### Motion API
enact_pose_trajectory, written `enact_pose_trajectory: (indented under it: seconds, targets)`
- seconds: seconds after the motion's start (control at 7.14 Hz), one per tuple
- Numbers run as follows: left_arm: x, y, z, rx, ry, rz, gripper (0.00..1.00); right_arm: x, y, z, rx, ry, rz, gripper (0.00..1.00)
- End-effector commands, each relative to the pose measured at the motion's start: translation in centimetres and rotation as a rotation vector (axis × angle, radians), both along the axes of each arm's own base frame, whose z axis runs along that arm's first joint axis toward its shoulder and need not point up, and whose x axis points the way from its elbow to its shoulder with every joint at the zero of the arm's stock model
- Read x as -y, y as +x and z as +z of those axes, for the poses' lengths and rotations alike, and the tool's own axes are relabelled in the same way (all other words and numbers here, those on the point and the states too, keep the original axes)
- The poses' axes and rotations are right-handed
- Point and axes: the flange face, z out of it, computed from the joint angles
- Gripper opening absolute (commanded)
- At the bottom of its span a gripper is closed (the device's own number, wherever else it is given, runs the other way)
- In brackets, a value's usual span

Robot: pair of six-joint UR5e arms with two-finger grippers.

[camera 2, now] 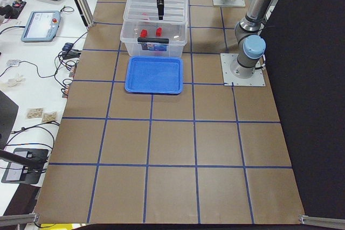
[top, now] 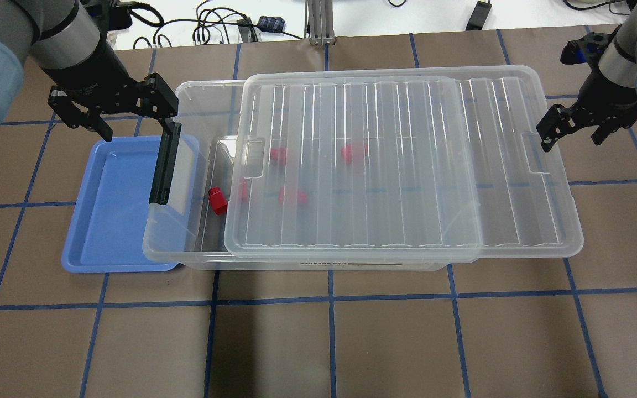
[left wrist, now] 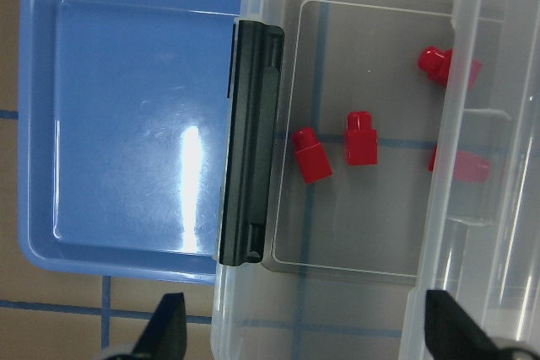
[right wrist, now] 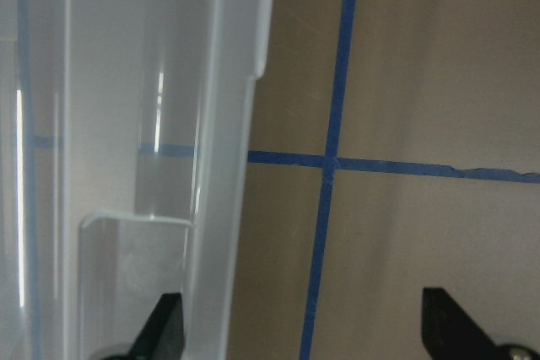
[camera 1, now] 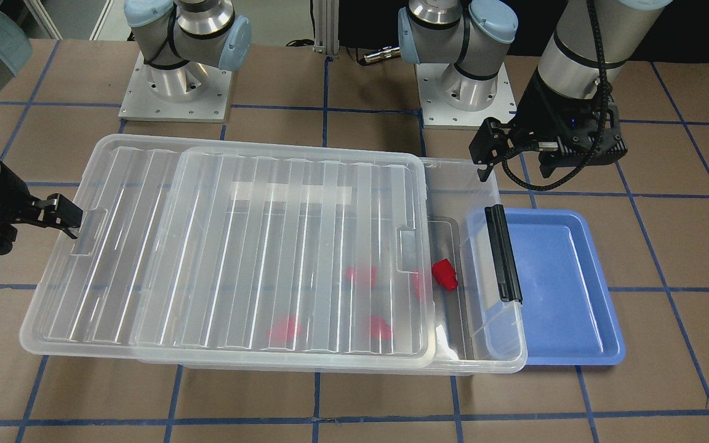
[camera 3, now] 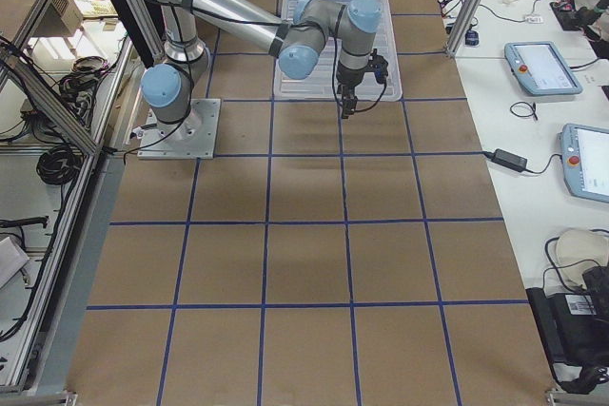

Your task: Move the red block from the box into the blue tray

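Spread wide, holding nothing: left gripper (top: 137, 130), above the black latch bar (top: 163, 166) of the large clear plastic storage bin (top: 186, 257). Likewise spread and empty: right gripper (top: 571, 141), just off the far edge of the ribbed translucent lid (top: 351, 166), lying offset with the latch end uncovered. On the bin floor in that uncovered strip: small glossy red plastic block (top: 218, 200); more alike under the lid. Just beside the latch end: shallow light-blue plastic tray (top: 114, 221).

The glossy red block (top: 218, 200) lay uncovered in the clear box (top: 318, 264), under the left gripper (top: 139, 130); the blue tray (top: 114, 221) lay alongside.
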Motion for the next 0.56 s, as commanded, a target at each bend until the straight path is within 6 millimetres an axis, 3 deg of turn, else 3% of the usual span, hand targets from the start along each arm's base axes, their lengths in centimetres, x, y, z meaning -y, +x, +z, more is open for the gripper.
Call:
enact_pose_trajectory:
  seconds: [0.0,0.42]
  targets:
    - [0.3,0.1,-0.4,0.000,0.006,-0.004,1.00,-0.6,-3.8,0.2,0.002,-0.002,0.013,1.00]
    - [1.1,0.2,-0.4,-0.007,-0.019,-0.019,1.00,-1.6,-8.1,0.3,0.007,-0.001,-0.012,1.00]
